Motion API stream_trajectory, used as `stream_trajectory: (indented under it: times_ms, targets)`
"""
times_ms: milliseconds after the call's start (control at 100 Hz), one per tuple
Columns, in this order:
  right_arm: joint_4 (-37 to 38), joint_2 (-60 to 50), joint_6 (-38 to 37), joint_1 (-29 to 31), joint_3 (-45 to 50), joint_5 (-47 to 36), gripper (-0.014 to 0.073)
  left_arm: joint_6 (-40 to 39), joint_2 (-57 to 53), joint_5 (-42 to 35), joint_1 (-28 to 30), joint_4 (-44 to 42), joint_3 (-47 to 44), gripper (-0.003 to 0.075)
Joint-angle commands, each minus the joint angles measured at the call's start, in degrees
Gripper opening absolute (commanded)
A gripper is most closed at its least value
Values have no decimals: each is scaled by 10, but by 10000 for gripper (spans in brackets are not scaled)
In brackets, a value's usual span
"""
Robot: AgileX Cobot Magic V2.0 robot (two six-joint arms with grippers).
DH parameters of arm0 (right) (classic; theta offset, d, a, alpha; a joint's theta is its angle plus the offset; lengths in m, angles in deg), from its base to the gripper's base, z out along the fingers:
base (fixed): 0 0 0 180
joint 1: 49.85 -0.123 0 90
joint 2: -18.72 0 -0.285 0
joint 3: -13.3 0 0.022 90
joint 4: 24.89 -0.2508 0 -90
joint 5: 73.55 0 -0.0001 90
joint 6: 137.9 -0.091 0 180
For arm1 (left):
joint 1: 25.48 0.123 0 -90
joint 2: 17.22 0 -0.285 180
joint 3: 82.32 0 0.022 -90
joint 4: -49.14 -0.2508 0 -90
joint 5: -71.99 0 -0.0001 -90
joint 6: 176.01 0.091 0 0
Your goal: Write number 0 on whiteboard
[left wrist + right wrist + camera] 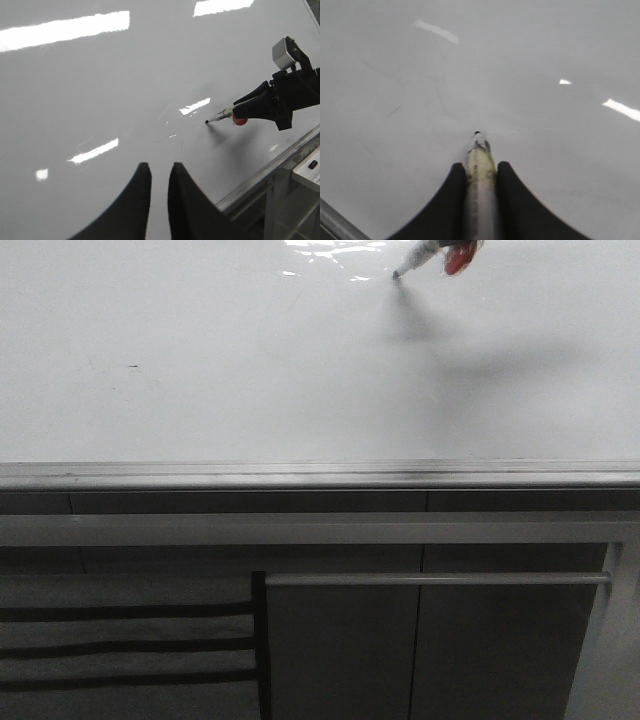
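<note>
1. The whiteboard [200, 360] lies flat and glossy across the scene, its grey metal edge strip along the near side in the front view.
2. The right end effector [480, 172] has its two black fingers closed on a marker [479, 165], whose dark tip points forward and down toward the board.
3. In the left wrist view, the right end effector [245, 107] reaches in from the side with the marker [220, 117] slanted; the tip sits at or just above the surface, and contact cannot be told.
4. In the front view, the marker [415, 260] appears at the top edge of the picture with a red part just beside it, casting a soft shadow toward the camera.
5. The left end effector [159, 172] hangs over the board, fingers nearly together with a narrow gap and nothing between them.
6. No number 0 shows on the board; only faint scratch-like marks and a tiny dark speck [133, 366] appear.
</note>
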Motion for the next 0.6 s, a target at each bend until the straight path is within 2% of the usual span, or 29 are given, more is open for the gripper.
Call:
stream_trajectory:
  times_ms: [0, 590]
  targets:
    - [-1, -5, 1, 2, -18, -39, -47, -9, 7, -25, -3, -29, 10, 63]
    - [-1, -1, 1, 2, -18, 81, -47, -9, 7, -25, -3, -29, 10, 63]
